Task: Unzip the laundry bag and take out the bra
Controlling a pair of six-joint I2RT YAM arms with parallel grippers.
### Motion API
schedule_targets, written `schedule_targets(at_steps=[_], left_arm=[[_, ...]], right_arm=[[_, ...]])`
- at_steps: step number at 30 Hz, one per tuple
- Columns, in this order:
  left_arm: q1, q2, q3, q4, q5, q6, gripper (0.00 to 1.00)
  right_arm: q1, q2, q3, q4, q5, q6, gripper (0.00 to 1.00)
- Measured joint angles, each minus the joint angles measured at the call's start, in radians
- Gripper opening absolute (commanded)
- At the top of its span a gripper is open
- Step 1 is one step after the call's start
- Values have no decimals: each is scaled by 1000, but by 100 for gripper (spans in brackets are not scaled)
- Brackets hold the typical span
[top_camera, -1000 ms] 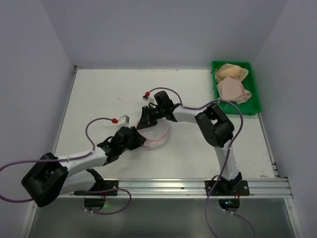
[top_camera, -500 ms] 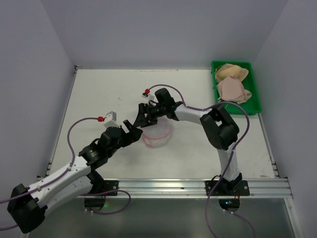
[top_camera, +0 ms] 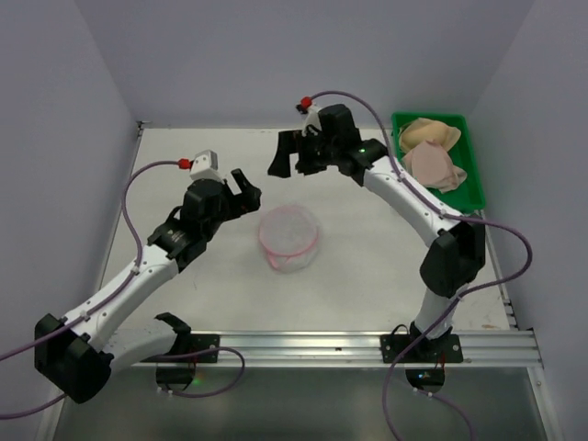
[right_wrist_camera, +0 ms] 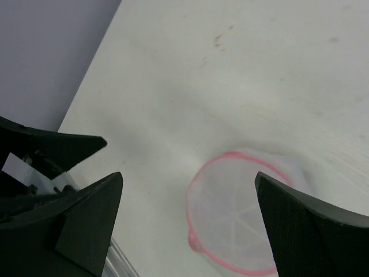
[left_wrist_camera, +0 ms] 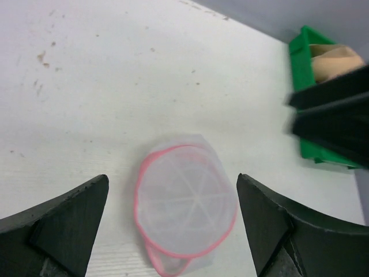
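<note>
left gripper (top_camera: 246, 190), right gripper (top_camera: 288, 165) spread, empty | laundry bag (top_camera: 288, 235) between them | we judge bra (top_camera: 432, 152) out; retreat next

No lettering, label, brand or number readable from here. Nothing legible on laundry bag (top_camera: 288, 237), nothing on green tray (top_camera: 477, 188).

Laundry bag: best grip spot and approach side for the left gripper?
Pinch the pink rim on the left side of the laundry bag, coming down from above with the left gripper. The bag sits round face up; its mesh looks soft, so the rim is probably the firmest hold, and that side is nearest.
</note>
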Motion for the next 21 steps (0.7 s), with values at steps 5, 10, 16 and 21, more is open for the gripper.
schedule_targets(at_steps=[5, 10, 16, 21], left_arm=[[154, 122, 56, -8, 70, 73, 97], [278, 40, 64, -43, 111, 125, 97], [286, -229, 99, -135, 90, 182, 97], [287, -410, 205, -213, 37, 254, 97]], right_arm=[[-220, -224, -120, -56, 100, 5, 99], [-409, -496, -226, -140, 217, -3, 99], [-395, -904, -329, -188, 342, -16, 99], [-395, -1212, -363, -200, 401, -35, 99]])
